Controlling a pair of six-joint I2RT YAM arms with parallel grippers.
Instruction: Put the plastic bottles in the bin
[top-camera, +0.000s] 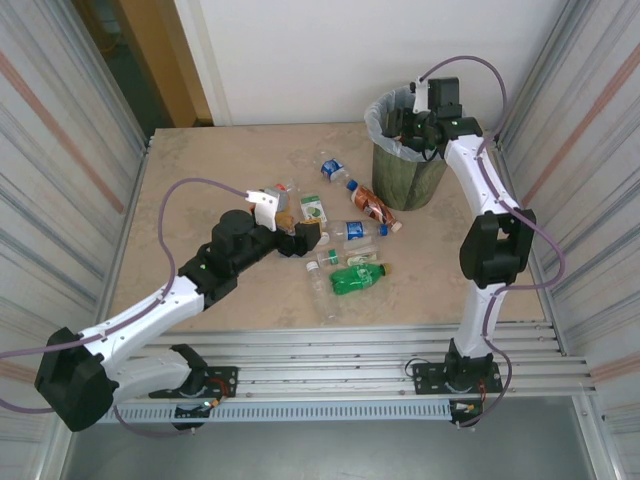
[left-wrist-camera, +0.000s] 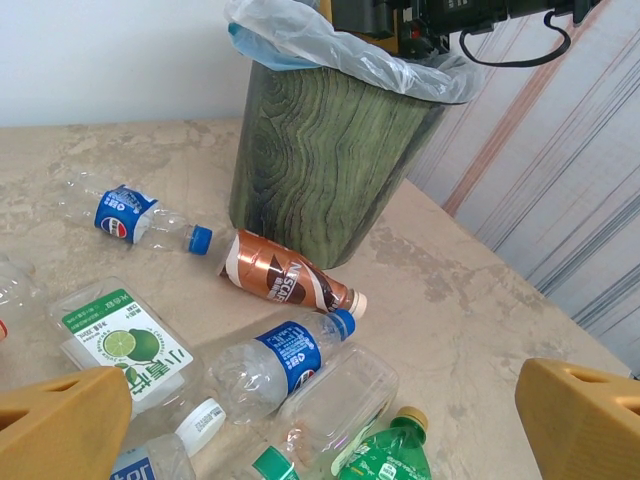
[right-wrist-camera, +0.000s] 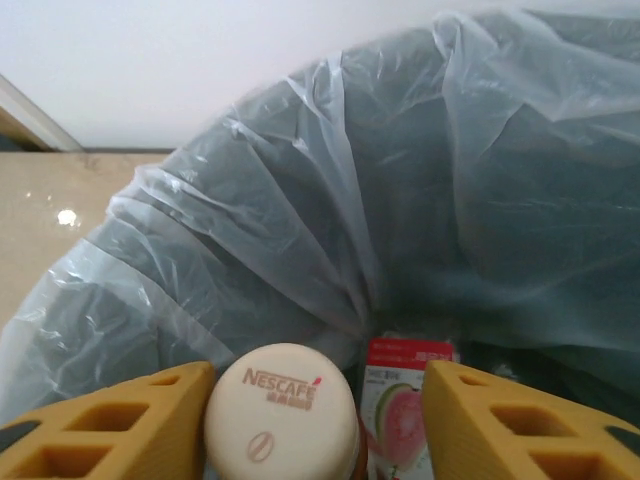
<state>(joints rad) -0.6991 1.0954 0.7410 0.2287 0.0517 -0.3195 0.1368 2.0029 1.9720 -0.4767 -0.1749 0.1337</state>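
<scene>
Several plastic bottles lie on the table left of the bin (top-camera: 405, 175): a green one (top-camera: 358, 277), a brown Nescafe one (top-camera: 372, 205) and clear ones with blue labels (top-camera: 333, 170). My left gripper (top-camera: 310, 238) hovers open over this pile. Its wrist view shows the Nescafe bottle (left-wrist-camera: 280, 278), a blue-label bottle (left-wrist-camera: 275, 362), a lime-label bottle (left-wrist-camera: 125, 345) and the green bottle (left-wrist-camera: 390, 455) between the spread fingers (left-wrist-camera: 65, 425). My right gripper (top-camera: 408, 128) hangs over the bin mouth. Its jaws are parted around a white-capped Nescafe bottle (right-wrist-camera: 281, 415), which touches the left finger (right-wrist-camera: 110, 430) and stands clear of the right finger.
The bin's clear liner (right-wrist-camera: 300, 230) folds over the rim, and a guava-label bottle (right-wrist-camera: 400, 410) lies inside. The dark green bin wall (left-wrist-camera: 320, 150) stands just behind the pile. Corrugated panels (top-camera: 60, 150) close in both sides of the table.
</scene>
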